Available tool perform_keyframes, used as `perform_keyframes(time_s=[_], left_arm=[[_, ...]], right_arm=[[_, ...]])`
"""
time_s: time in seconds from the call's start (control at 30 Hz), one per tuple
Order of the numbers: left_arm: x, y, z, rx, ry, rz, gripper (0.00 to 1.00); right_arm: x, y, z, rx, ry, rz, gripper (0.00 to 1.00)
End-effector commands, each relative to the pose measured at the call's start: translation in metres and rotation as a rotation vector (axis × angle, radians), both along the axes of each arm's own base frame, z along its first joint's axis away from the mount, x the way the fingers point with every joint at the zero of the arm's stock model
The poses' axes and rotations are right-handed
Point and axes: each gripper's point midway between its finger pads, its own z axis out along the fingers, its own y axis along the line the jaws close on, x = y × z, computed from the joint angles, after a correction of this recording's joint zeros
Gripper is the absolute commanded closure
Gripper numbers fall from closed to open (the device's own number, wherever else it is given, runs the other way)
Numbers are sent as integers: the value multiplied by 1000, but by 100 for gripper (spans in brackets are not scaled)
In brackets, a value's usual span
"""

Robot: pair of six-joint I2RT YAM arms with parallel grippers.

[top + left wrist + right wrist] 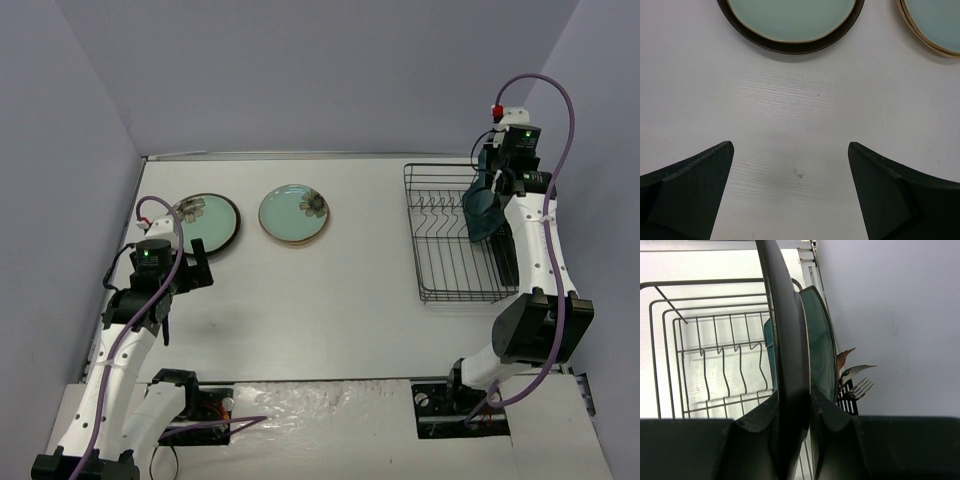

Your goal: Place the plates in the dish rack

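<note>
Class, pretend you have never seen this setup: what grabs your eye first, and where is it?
The right end effector grips a dark teal plate on edge over the dish rack at the right of the table. At the far left a dark-rimmed plate and a tan-rimmed plate, both mint-green, lie flat side by side, with the open left end effector hovering just short of them.

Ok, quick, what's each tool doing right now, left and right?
Left tool: open, holding nothing.
Right tool: closed on a dark teal plate, held on edge over the dish rack.
</note>
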Motion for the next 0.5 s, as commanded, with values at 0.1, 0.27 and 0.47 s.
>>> perform_keyframes(time_s=[0.1, 0.27, 0.47], left_arm=[[9, 1, 22, 18, -68, -2, 3], [9, 1, 23, 18, -71, -4, 3], [8, 1, 22, 17, -68, -7, 3]], right_arm=[[28, -10, 30, -47, -157, -5, 100], [36, -12, 2, -53, -100, 3, 100], [45, -10, -34, -37, -36, 28, 100]])
